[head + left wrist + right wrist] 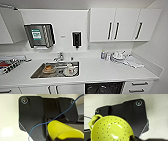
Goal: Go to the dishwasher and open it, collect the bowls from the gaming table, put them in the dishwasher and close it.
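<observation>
Two yellow-green bowls point(62, 130) point(111, 128) sit against the end effectors, grip unclear; the dishwasher point(104, 88) gapes below the counter edge point(100, 79).

White wall cabinets point(125, 24) hang above a white counter point(105, 71) with sink point(56, 70).

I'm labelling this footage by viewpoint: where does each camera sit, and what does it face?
Head: high on the robot, looking down at the counter, sink and open dishwasher.
Left wrist: on the left arm, facing its dark plate and a yellow-green bowl.
Right wrist: on the right arm, facing a perforated yellow-green bowl.
Both wrist views show robot plates and bowls.
</observation>
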`<state>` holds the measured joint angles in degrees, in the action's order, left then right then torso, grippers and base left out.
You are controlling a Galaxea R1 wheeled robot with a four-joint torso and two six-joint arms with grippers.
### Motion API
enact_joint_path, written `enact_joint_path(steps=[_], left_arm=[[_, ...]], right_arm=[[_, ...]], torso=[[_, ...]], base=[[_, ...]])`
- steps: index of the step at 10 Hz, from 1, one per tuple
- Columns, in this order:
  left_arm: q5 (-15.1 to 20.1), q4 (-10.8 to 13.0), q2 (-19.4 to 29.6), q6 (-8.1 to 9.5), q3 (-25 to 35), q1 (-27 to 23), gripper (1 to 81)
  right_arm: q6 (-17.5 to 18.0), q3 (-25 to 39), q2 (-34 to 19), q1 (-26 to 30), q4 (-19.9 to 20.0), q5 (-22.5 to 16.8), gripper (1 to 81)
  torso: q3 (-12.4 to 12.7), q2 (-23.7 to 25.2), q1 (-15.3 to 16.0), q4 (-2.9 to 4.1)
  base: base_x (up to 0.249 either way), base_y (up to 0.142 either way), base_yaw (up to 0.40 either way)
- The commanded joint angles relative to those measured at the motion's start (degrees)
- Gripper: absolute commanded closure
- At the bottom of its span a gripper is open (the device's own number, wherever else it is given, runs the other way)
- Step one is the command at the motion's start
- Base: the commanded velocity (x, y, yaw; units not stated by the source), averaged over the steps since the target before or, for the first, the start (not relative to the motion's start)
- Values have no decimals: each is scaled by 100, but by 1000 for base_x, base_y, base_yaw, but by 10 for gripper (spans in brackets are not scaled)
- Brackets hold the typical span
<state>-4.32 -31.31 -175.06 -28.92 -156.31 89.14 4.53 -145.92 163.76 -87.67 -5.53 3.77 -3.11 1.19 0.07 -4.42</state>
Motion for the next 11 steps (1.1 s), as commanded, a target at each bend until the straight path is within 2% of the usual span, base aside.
enact_joint_path(steps=[1,5,6,8,9,10,11], left_arm=[[370,2,41,-44,47,-234,811],[449,-42,155,26,135,-243,811],[484,-119,216,27,231,-243,811],[624,-420,374,26,346,-234,811],[722,-361,444,35,355,-243,811],[695,-202,471,183,321,-243,811],[695,231,497,607,216,-243,811]], right_arm=[[30,469,-376,228,44,-280,811],[30,452,-394,166,52,-227,811],[30,452,-385,166,52,-236,811],[30,452,-376,166,52,-244,811],[30,452,-385,158,52,-245,811],[30,443,-385,140,44,-245,811],[30,452,-376,140,44,-245,811]], torso=[[0,0,0,0],[0,0,0,0],[0,0,0,0],[0,0,0,0],[0,0,0,0],[0,0,0,0],[0,0,0,0]], base=[[0,0,0],[0,0,0],[0,0,0],[0,0,0],[0,0,0],[0,0,0],[0,0,0]])
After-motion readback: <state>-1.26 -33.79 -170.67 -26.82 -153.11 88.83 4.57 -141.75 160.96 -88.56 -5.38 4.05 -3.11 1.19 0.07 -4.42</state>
